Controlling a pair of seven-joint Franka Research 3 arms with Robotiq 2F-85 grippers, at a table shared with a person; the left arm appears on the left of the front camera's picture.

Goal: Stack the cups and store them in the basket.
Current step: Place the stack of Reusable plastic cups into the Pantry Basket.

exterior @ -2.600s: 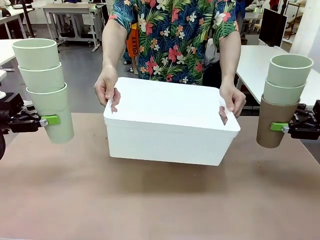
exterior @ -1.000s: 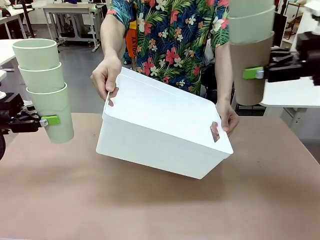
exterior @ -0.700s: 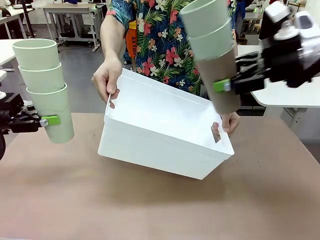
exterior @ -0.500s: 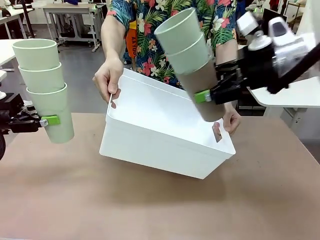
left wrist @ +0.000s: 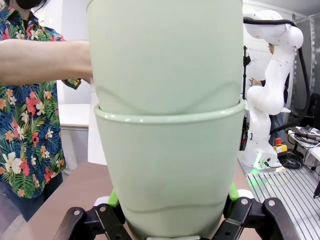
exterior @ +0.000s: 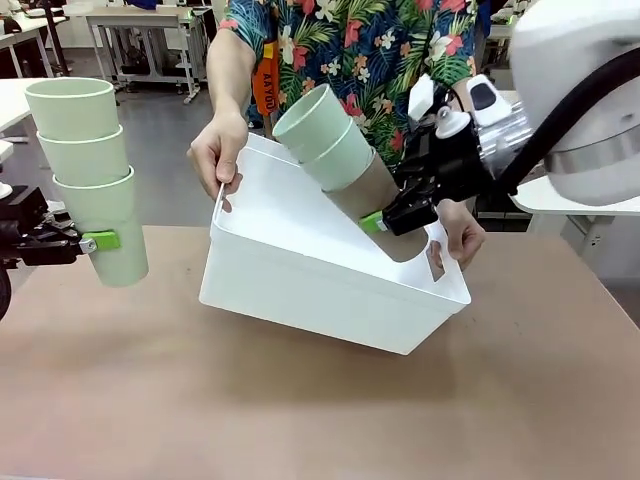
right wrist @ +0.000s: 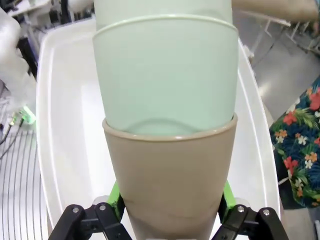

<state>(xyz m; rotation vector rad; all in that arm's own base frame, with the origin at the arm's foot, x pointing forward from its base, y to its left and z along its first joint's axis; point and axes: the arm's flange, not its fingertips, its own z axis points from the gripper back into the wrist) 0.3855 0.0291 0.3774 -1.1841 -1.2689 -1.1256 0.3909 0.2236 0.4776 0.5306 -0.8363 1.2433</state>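
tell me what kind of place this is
Probably a robotics lab or workshop: rows of white work tables on a grey floor behind the person, and loose cables beside a ribbed metal platform.

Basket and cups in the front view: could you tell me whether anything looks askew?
The basket is tipped up, held at both handles by the person's hands, and the cup stack in the right gripper leans steeply into it. Nothing spilled.

Front faces person (exterior: 350, 70) across table (exterior: 300, 430); wrist cameras close on cups (left wrist: 167, 165).
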